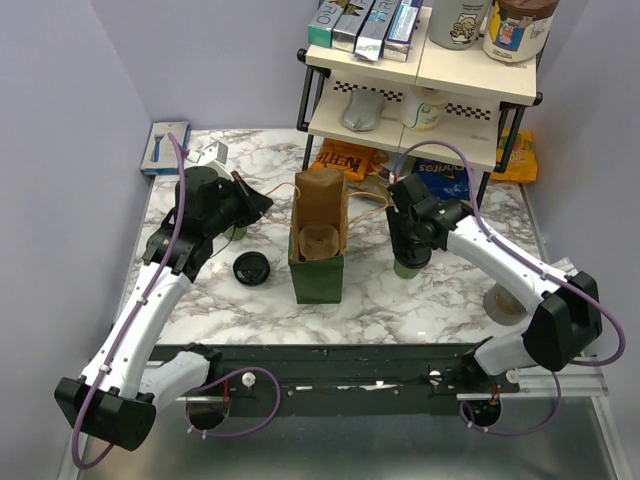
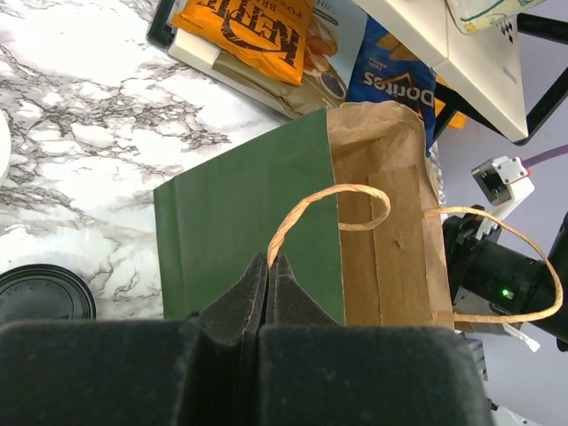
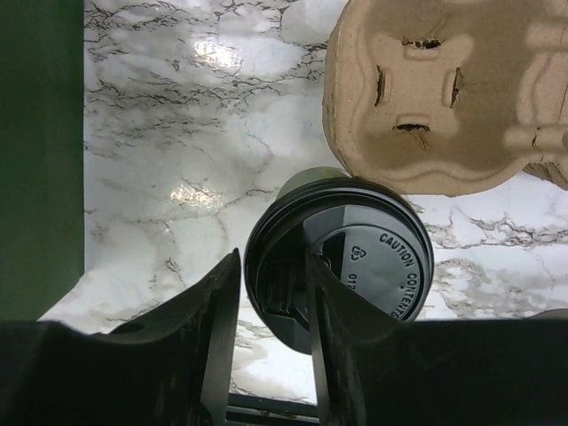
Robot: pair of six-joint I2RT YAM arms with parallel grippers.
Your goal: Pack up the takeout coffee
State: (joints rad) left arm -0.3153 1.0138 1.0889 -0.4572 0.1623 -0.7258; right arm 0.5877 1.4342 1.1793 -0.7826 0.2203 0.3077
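The takeout coffee (image 1: 408, 266), a dark-green cup under a black lid (image 3: 364, 257), stands on the marble right of the green paper bag (image 1: 318, 262). My right gripper (image 1: 405, 248) is directly above it. In the right wrist view that gripper (image 3: 273, 257) has narrowed its jaws on the lid's near-left edge, one finger outside the rim and one over the lid top. My left gripper (image 1: 264, 205) is shut on the bag's twine handle (image 2: 302, 209) and holds it out to the left; in its own view the gripper (image 2: 269, 259) pinches the twine. The bag (image 2: 248, 213) stands open.
A loose black lid (image 1: 251, 268) lies left of the bag, also in the left wrist view (image 2: 43, 297). A brown pulp carrier (image 3: 426, 89) lies just beyond the cup. Another carrier (image 1: 320, 243) sits inside the bag. A shelf rack (image 1: 420, 90) and snack bags (image 1: 345, 160) fill the back.
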